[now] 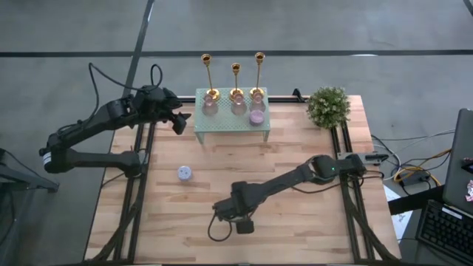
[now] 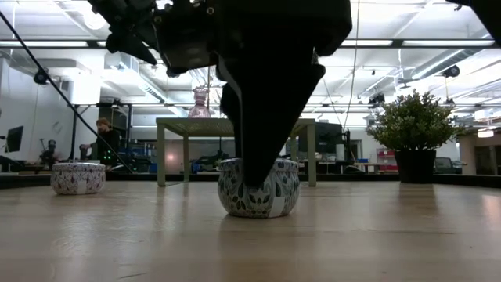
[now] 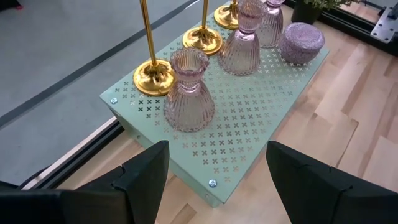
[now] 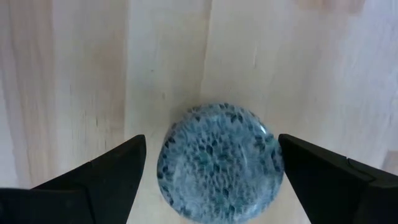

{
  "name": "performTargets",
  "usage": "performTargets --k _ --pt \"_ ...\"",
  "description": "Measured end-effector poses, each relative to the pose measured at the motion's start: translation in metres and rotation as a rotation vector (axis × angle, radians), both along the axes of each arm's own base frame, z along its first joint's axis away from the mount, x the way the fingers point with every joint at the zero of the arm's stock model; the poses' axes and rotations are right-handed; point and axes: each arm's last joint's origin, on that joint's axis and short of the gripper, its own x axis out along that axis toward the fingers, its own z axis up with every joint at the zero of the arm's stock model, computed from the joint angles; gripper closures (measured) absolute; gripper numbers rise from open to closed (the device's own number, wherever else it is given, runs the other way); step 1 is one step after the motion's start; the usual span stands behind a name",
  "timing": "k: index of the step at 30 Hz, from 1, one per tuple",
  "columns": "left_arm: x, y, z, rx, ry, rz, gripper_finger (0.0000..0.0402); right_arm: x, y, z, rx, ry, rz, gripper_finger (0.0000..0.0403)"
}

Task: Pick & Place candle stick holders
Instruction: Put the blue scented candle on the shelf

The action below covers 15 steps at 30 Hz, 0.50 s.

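Observation:
Three gold candle stick holders (image 1: 209, 74) (image 1: 236, 77) (image 1: 258, 70) stand upright by their round bases along the far edge of a pale green perforated stand (image 1: 222, 127). The left wrist view shows their bases (image 3: 153, 76) (image 3: 202, 38) behind pink glass vases (image 3: 188, 93). My left gripper (image 1: 179, 122) (image 3: 217, 162) hovers open off the stand's left end, apart from everything. My right gripper (image 1: 245, 225) (image 4: 212, 146) points down, open, over a blue-patterned round tin (image 4: 217, 162) (image 2: 258, 188). Its fingers stand on either side of the tin.
A second patterned tin (image 1: 185, 173) (image 2: 78, 178) sits on the table left of centre. A purple lidded jar (image 1: 257, 116) stands on the stand's right end. A potted plant (image 1: 329, 107) is at the far right. A laptop (image 1: 462, 162) lies beyond the right edge.

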Motion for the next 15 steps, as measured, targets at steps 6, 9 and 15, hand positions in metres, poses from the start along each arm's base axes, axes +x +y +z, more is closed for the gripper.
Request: performTargets --k 6,9,15 --pt "-0.0016 -0.0008 0.0009 0.003 -0.005 0.000 0.0129 -0.0016 -0.0005 -0.0009 0.005 0.018 -0.068 0.0046" --pt "-0.0020 -0.0010 0.0011 0.006 -0.004 -0.002 0.0129 -0.0014 0.0003 -0.0008 0.011 0.016 -0.073 0.0046" --pt "-0.0023 -0.0012 0.0013 0.007 -0.005 -0.003 0.0129 -0.0022 0.0007 -0.0027 0.017 0.023 -0.078 0.0059"
